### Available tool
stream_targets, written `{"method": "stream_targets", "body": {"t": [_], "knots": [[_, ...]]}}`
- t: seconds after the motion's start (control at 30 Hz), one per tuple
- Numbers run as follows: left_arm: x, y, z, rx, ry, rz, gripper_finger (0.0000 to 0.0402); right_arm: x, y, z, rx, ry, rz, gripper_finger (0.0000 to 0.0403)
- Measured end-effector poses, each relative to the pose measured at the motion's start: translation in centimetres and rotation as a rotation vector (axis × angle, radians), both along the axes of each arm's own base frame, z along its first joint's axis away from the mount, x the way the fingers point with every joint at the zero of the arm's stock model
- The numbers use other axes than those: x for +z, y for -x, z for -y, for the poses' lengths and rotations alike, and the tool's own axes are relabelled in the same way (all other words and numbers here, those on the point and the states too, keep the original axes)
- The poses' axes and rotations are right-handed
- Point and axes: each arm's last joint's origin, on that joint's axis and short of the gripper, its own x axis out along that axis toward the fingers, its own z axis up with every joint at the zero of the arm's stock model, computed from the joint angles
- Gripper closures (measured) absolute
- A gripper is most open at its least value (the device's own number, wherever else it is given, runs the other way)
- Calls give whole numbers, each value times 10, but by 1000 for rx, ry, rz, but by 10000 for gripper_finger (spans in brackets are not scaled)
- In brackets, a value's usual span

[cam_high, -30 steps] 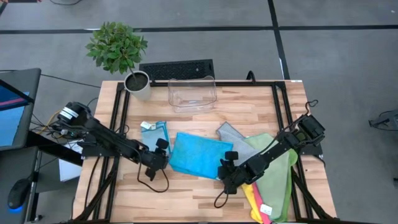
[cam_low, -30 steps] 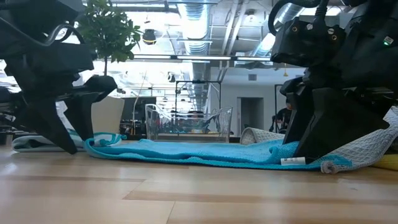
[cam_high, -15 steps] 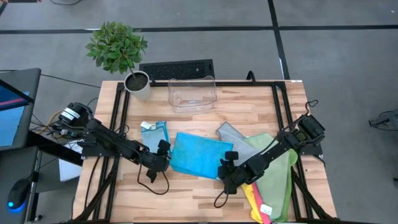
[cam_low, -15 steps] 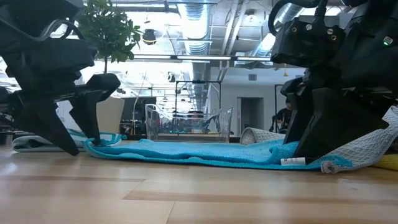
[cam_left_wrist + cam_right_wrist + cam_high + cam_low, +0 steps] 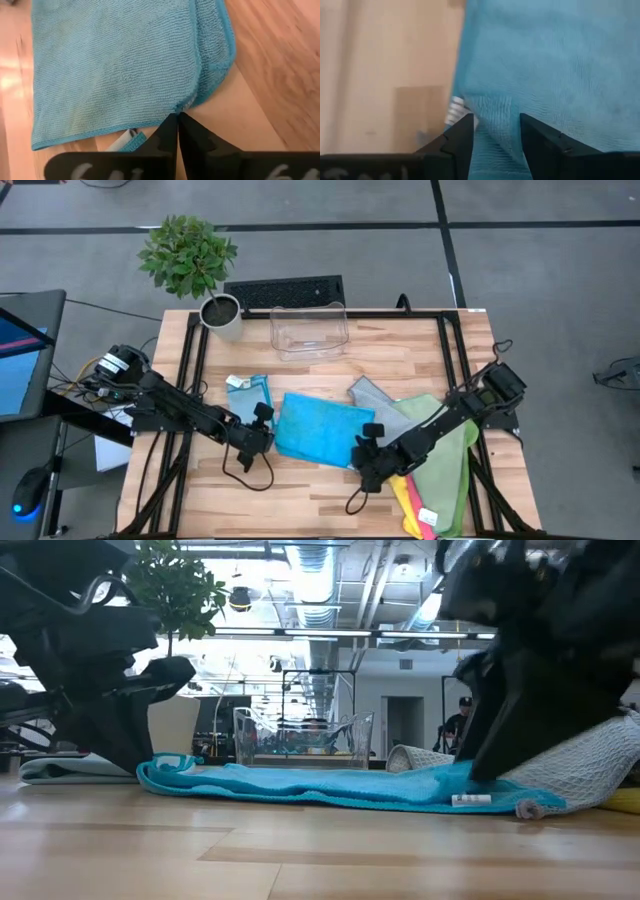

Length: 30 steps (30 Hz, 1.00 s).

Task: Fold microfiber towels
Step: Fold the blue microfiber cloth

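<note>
I am pinching the near-left corner of the teal towel (image 5: 318, 430) with my left end effector (image 5: 256, 434), fingers pressed together on its hem. My right end effector (image 5: 366, 450), fingers narrowly parted, is straddling its near-right corner. Bare counter (image 5: 300, 490) is lying open along the near edge. Grey, green and pink towels (image 5: 425, 450) are crowding the right; the clear bin (image 5: 309, 329) is sitting behind.

Bare worktop (image 5: 300, 500) lies open in front of the teal towel (image 5: 318, 430); clear bin (image 5: 309, 330) and potted plant (image 5: 190, 265) block the rear edge
</note>
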Motion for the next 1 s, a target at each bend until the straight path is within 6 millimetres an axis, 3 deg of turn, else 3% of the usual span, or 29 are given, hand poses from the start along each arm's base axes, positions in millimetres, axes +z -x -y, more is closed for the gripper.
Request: {"method": "stream_targets", "body": {"t": [0.23, 0.53, 0.8, 1.0], "knots": [[0, 0, 0, 21, 18, 7, 400, 17, 4, -5, 21, -32, 54, 227], [1, 0, 0, 34, 29, 12, 400, -3, 1, -7, 26, -12, 13, 225], [1, 0, 0, 34, 30, 13, 400, 14, 2, -6, 31, -43, 52, 227], [1, -1, 0, 34, 30, 13, 400, 9, -1, -2, 55, 1, 39, 226]]}}
